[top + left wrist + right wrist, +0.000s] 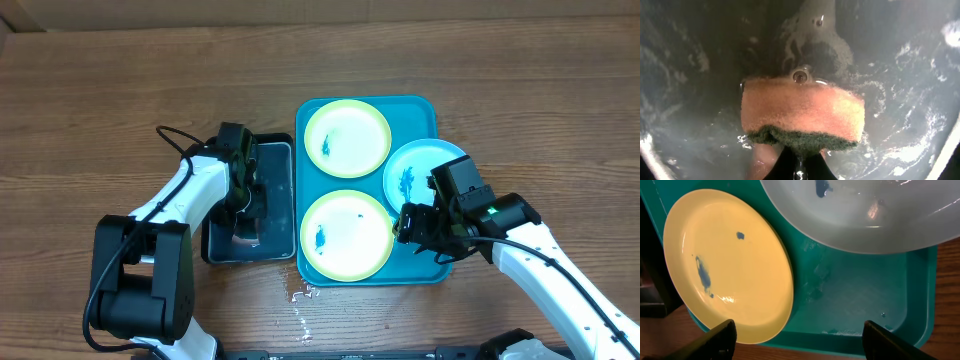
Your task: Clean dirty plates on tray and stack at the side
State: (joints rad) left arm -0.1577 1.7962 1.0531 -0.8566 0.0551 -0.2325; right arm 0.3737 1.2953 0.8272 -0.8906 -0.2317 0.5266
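L gripper (245,215) is pinching sponge (802,112) in black tray (276,165); near plate (347,233) is lying just beside it twd desk's right edge; R gripper (797,345) is hovering, jaws spread, over blue tray (865,290)

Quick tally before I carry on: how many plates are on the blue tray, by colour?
Yellow-green plates: 2
Light blue plate: 1
Total on the tray: 3
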